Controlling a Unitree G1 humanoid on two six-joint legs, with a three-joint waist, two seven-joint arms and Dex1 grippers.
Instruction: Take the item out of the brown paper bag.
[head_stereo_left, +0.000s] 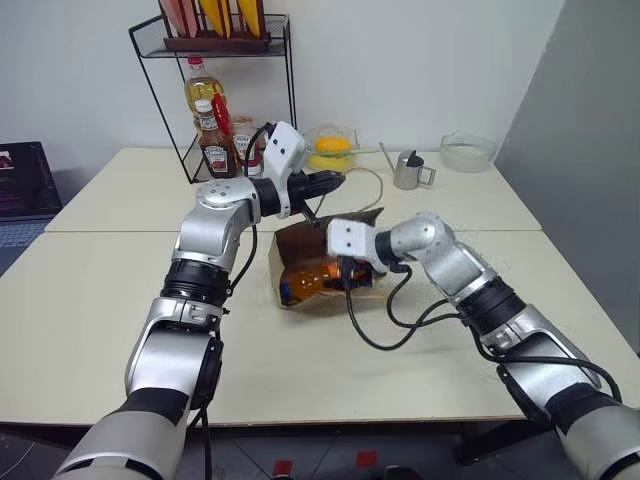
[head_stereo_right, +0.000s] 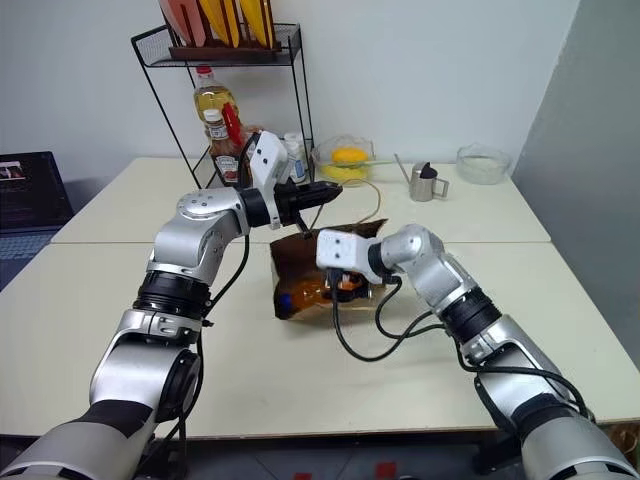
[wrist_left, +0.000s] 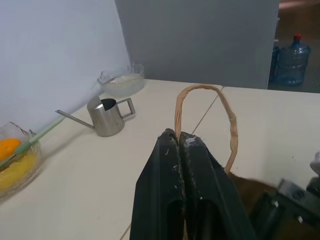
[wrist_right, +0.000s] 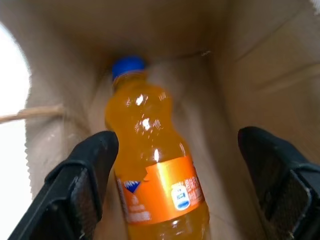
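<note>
The brown paper bag (head_stereo_left: 300, 240) lies creased at the middle of the table, mouth toward my right arm. My left gripper (wrist_left: 178, 137) is shut on one of its beige loop handles (wrist_left: 231, 125) and holds it up above the bag. Inside the bag lies the item (wrist_right: 155, 190), a small bottle of orange drink with its blue cap (wrist_right: 127, 65) pointing to the bag's bottom. My right gripper (wrist_right: 175, 142) is open inside the bag's mouth. Neither finger (wrist_right: 85, 175) touches the bottle yet.
A black wire rack (head_stereo_left: 280, 60) with an oil bottle and ketchup bottles stands at the back left. Behind the bag are a glass bowl of yellow fruit (head_stereo_left: 333, 148), a small metal pitcher (head_stereo_left: 407, 170) and another glass bowl (head_stereo_left: 468, 152). A black cable (head_stereo_left: 390, 325) loops beside the bag.
</note>
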